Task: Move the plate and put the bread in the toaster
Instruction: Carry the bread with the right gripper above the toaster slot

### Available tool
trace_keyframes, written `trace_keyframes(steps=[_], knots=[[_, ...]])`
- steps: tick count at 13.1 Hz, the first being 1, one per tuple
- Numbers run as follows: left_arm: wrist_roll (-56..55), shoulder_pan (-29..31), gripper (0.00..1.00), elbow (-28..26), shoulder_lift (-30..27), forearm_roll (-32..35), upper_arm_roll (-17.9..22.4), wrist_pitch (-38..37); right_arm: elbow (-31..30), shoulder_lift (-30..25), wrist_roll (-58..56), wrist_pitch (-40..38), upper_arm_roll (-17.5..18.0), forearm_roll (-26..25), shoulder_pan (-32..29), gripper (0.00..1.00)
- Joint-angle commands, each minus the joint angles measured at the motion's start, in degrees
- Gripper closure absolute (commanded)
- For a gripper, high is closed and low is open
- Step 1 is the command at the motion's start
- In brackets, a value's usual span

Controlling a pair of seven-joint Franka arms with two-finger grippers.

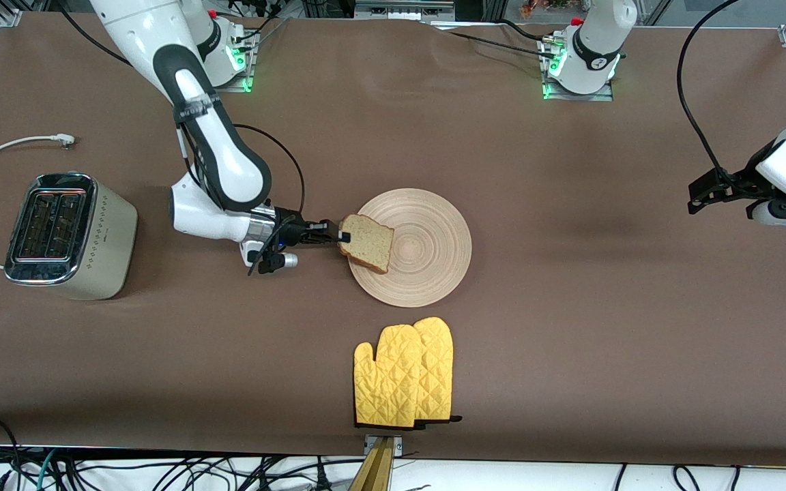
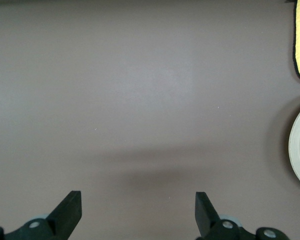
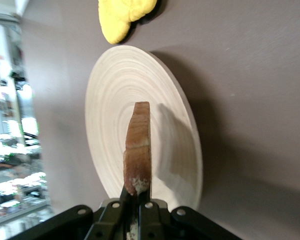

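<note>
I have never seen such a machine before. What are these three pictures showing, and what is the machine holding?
Two robot arms stand at a brown table. One picture looks down from above; the other two come from cameras on the arms' wrists. The right tool is shut on the edge of a slice of bread, over a wooden plate. The left tool waits open over bare table at its own end. A toaster stands at the right arm's end. Yellow oven mitts lie nearer the front camera than the plate.
</note>
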Motion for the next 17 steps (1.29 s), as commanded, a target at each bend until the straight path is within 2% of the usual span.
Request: trace_keyframes(steps=[1,5,7,9,13,15,17], knots=[[-0.31,0.07,0.00,1.23,0.51,-0.47,0.13,-0.55,0.83,-5.52,7.78,-6.72,-4.66,-11.43,-0.19,1.00],[-0.31,0.25,0.00,1.23,0.42,-0.65,0.30,-0.73,16.10,-5.98,14.05,-31.49,-17.22,-31.82,-0.46,1.00],[-0.31,0.25,0.00,1.15,0.42,-0.74,0.13,-0.73,22.45,-5.71,13.97,-40.48,-22.24,-39.39,-0.54,1.00],[-0.22,0.42,0.00,1.23,0.42,-0.74,0.21,-0.73,23.70,-6.24,13.18,-44.80,-26.63,-45.82,-0.54,1.00],[-0.31,0.51,0.00,1.14,0.42,-0.74,0.13,-0.73,23.79,-6.33,4.58,-49.57,-38.58,-53.29,-0.46,1.00],[-0.40,0.60,0.00,1.32,0.42,-0.91,0.21,-0.64,23.79,-6.33,2.64,-49.22,-42.02,-58.82,-0.46,1.00],[-0.31,0.77,0.00,1.32,0.42,-1.00,0.04,-0.64,23.79,-6.24,2.19,-48.96,-44.31,-61.57,-0.54,1.00]])
